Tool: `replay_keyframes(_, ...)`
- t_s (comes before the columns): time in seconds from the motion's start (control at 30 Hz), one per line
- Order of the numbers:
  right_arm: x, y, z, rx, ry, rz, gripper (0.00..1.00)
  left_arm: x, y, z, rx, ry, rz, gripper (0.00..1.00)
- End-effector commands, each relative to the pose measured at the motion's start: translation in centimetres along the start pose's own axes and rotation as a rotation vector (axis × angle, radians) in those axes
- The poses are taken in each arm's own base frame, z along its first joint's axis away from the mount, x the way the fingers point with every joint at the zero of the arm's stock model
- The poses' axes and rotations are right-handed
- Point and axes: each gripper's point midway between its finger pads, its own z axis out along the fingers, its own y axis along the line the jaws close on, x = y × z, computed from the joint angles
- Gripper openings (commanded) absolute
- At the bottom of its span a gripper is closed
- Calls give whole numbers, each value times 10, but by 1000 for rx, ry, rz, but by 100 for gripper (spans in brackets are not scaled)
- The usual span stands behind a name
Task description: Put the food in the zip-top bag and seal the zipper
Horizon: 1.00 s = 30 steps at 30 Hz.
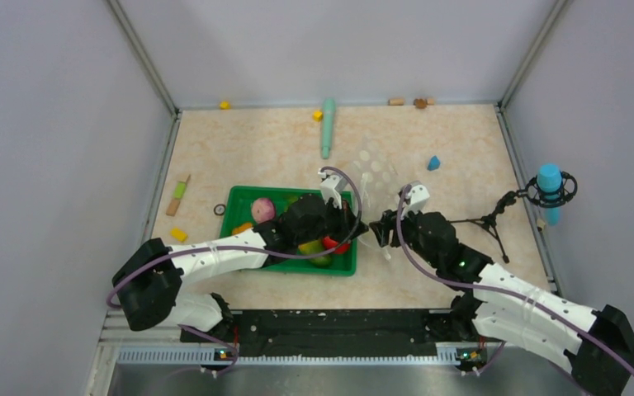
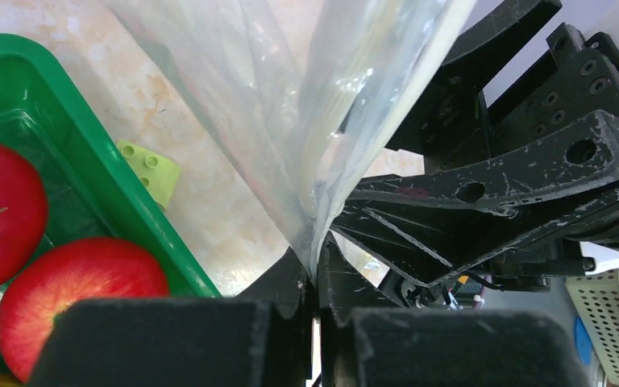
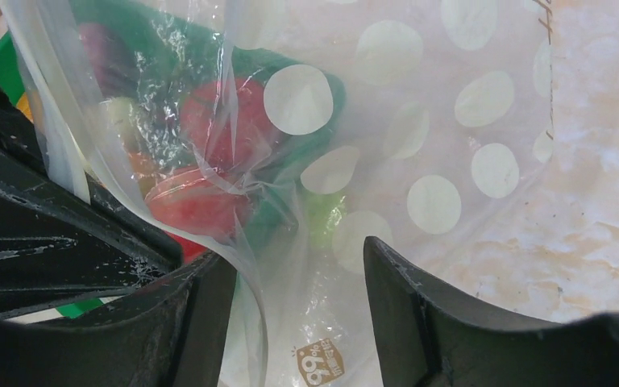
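Note:
The clear dotted zip-top bag (image 1: 374, 175) hangs between the two grippers, just right of the green tray (image 1: 241, 198). My left gripper (image 1: 349, 224) is shut on the bag's edge (image 2: 316, 242), its jaws pinching the film. My right gripper (image 3: 294, 258) is open, and bag film (image 3: 419, 161) lies between its fingers without being pinched. The food lies in the tray: a purple onion (image 1: 262, 209), two red tomatoes (image 2: 81, 282) and yellow and orange pieces (image 1: 309, 247). In the right wrist view the tomatoes (image 3: 209, 121) show through the film. The zipper strip cannot be made out.
A long teal stick (image 1: 328, 128) lies at the back, with yellow blocks (image 1: 224, 105) and wooden blocks (image 1: 396, 101) along the far wall. A blue block (image 1: 433, 162) and a microphone on a tripod (image 1: 550, 186) stand to the right. A yellow-green block (image 2: 150, 168) lies beside the tray.

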Motion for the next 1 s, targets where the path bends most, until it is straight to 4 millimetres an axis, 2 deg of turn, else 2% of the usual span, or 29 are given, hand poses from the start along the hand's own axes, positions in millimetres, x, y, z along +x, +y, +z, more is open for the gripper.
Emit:
replay_keyframes(0.0,-26,5,7,20,-117,10,56,-16,-23,3,73,-29,-23,0)
replay_keyframes(0.1,-33,4,11,53,-141,1,46,-15,-26,6,84,-18,-27,0)
replay_keyframes(0.23,-45,-12,8,169,-156,37,23,-18,-20,8,42,-23,-21,0)
replay_keyframes(0.33,-60,-26,-7,265,-182,102,15,-23,-4,7,-50,-52,-20,0)
replay_keyframes(0.47,-69,-45,-37,366,-202,209,3,-30,17,3,-153,-97,-33,0)
replay_keyframes(0.57,-74,-45,-59,364,-188,267,1,-34,31,1,-199,-105,-51,0)
replay_keyframes(0.73,-78,-29,-84,256,-136,318,0,-38,56,2,-251,-97,-98,0)
replay_keyframes(0.83,-77,-26,-89,238,-118,322,0,-37,62,3,-265,-83,-101,0)
replay_keyframes(0.93,-72,-27,-86,256,-100,322,0,-34,64,4,-279,-53,-82,1)
replay_keyframes(0.97,-71,-28,-85,266,-98,330,0,-31,64,4,-279,-33,-74,7)
